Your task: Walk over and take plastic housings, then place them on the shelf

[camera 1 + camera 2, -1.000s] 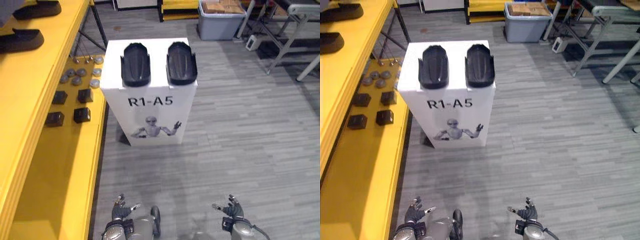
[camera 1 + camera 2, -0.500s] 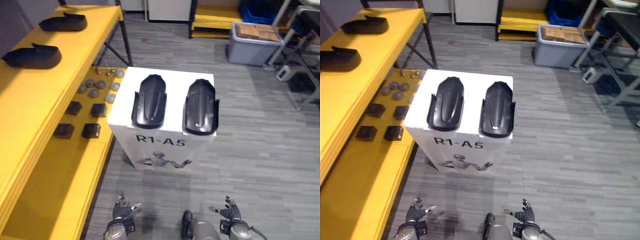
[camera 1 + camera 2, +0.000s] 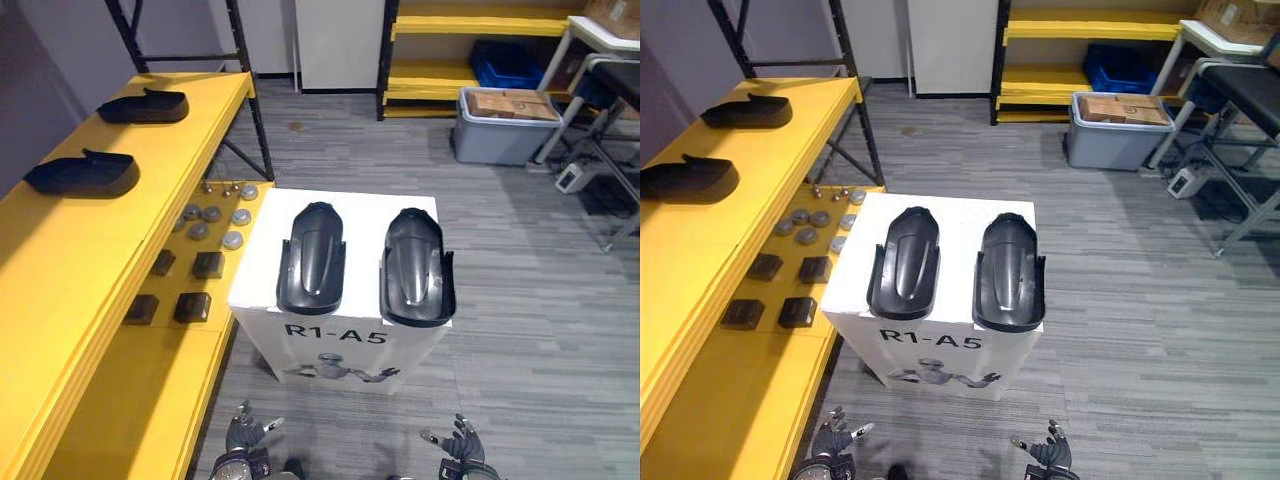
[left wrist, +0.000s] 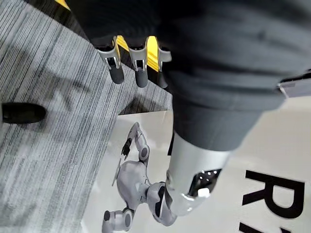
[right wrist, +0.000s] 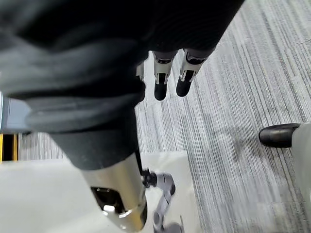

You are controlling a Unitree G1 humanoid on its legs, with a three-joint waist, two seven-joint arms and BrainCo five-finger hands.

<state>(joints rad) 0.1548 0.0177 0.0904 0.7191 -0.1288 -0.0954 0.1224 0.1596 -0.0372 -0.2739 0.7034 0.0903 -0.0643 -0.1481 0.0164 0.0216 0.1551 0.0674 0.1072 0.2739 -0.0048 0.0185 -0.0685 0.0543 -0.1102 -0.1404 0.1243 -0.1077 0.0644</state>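
At far left, a yellow shelf (image 3: 60,270) carries the near shelf housing (image 3: 82,175) and, farther back, the far shelf housing (image 3: 143,105). Dark blocks (image 3: 190,306) and grey discs (image 3: 210,213) sit on its lower board. Just beside it stands a white box (image 3: 340,345). On its top lie two black plastic housings side by side, apart: the left housing (image 3: 311,258) and the right housing (image 3: 418,267). Low before the box, over the grey floor (image 3: 540,330), the left hand (image 3: 243,432) hangs with fingers (image 4: 116,73) straight, spread, holding and touching nothing. The right hand (image 3: 460,443) hangs alike, fingers (image 5: 160,87) loose and empty.
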